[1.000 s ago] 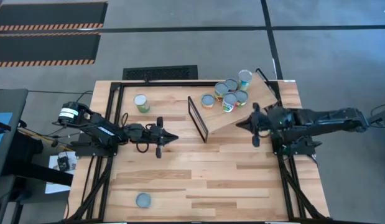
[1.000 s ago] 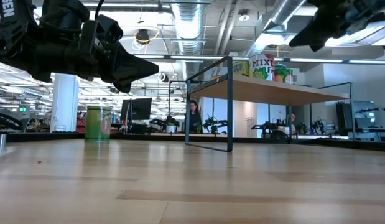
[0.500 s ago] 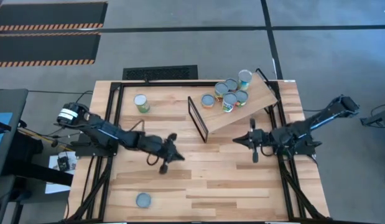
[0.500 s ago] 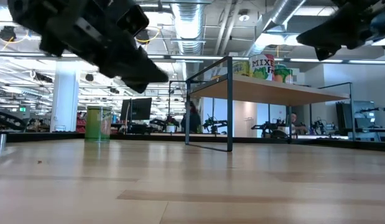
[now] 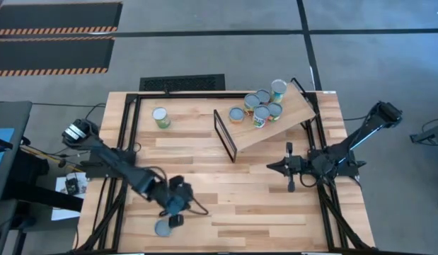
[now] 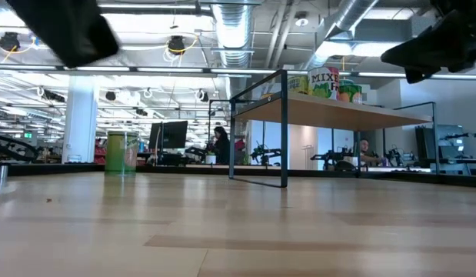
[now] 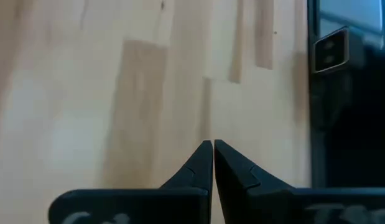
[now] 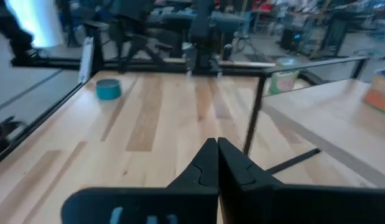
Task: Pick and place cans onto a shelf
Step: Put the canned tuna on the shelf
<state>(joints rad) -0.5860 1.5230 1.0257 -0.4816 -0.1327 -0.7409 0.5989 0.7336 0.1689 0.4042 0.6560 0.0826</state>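
Several cans (image 5: pixel 260 106) stand on the light wood shelf (image 5: pixel 289 124), which has a black frame (image 5: pixel 224 134) at its left end. They also show in the low view (image 6: pixel 324 81). A green-labelled can (image 5: pixel 160 117) stands upright on the table's far left. A teal can (image 5: pixel 163 228) with a grey top stands near the front edge and also shows in the right wrist view (image 8: pixel 108 88). My left gripper (image 5: pixel 173 218) is shut and empty, just beside the teal can and above the table. My right gripper (image 5: pixel 272 166) is shut and empty, near the shelf's front.
The black table frame runs along the left (image 5: pixel 109 205) and right (image 5: pixel 325 205) edges. The middle and front right of the planked tabletop (image 5: pixel 240 205) are bare wood. People and desks show in the room beyond the table (image 6: pixel 221 142).
My left gripper has swung from the table's middle left toward the near edge, to beside the teal can, staying shut. My right gripper has gone toward the near edge, away from the shelf's front, also shut. No can has moved.
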